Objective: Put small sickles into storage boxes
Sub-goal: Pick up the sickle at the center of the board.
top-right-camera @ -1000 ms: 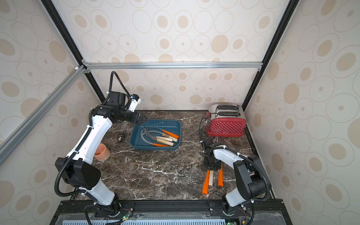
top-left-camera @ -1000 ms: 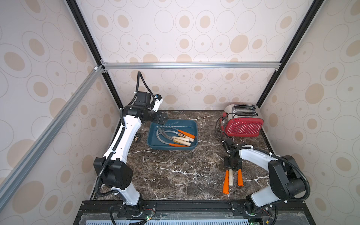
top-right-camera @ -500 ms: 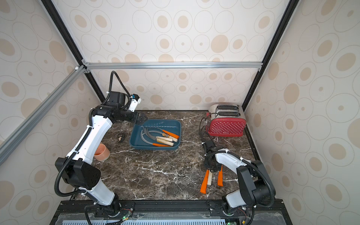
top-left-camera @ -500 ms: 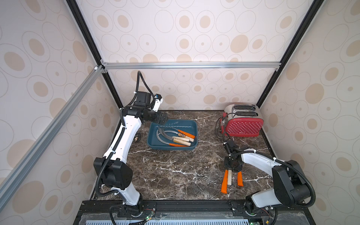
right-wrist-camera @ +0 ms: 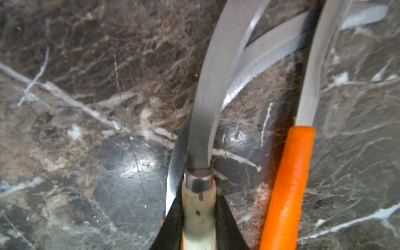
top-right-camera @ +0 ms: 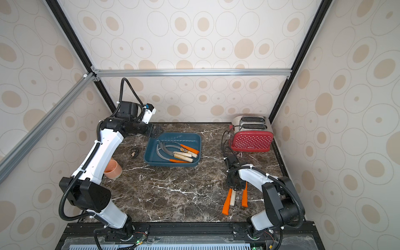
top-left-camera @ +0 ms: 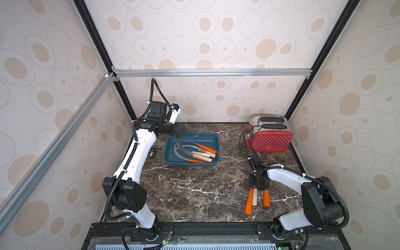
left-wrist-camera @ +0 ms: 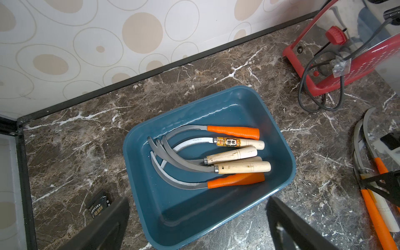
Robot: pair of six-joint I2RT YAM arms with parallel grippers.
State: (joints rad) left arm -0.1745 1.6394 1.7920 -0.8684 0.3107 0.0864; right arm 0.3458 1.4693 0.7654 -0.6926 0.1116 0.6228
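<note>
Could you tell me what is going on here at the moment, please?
The two arms are putting small sickles into the blue tray. The right gripper is shut on the wooden-handled sickle, which lies on the table between two orange-handled sickles. The left gripper hangs open above the tray's far left corner, holding nothing. Several sickles already lie in the tray.

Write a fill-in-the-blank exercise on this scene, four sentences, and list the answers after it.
1. The right gripper is shut on a sickle whose handle is made of pale ____.
2. The two other sickles lying beside it on the table have ____ handles.
3. The left gripper hangs over the teal tray with its jaws ____.
4. The red dotted appliance near the back wall is a ____.

Answers: wood; orange; open; toaster.
</note>
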